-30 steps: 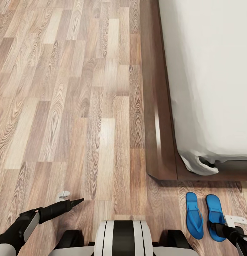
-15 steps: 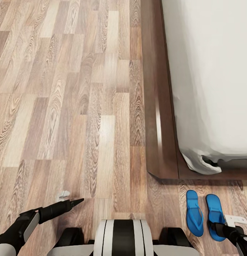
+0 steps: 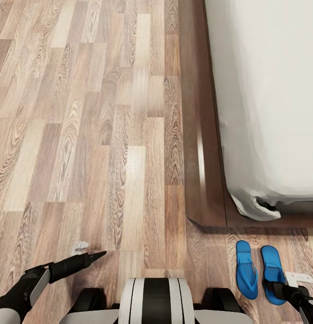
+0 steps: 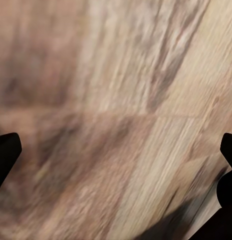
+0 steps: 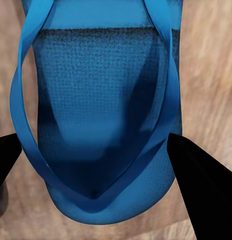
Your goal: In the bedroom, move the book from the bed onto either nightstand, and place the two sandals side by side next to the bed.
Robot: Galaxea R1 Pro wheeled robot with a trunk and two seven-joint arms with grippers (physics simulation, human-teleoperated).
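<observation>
Right wrist view showed the right end effector [image 5: 96,160] spread apart over one of the sandals [image 3: 272,274], both lying side by side on the floor [image 3: 84,135] near the bed [image 3: 264,90] corner. Withdrawing carelessly could nudge that sandal askew. Left end effector [image 4: 116,155] hung apart, empty.

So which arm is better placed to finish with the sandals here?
The right. Its tool hangs open right over one sandal, beside the other sandal at the bed corner. The left tool is over bare floor.
</observation>
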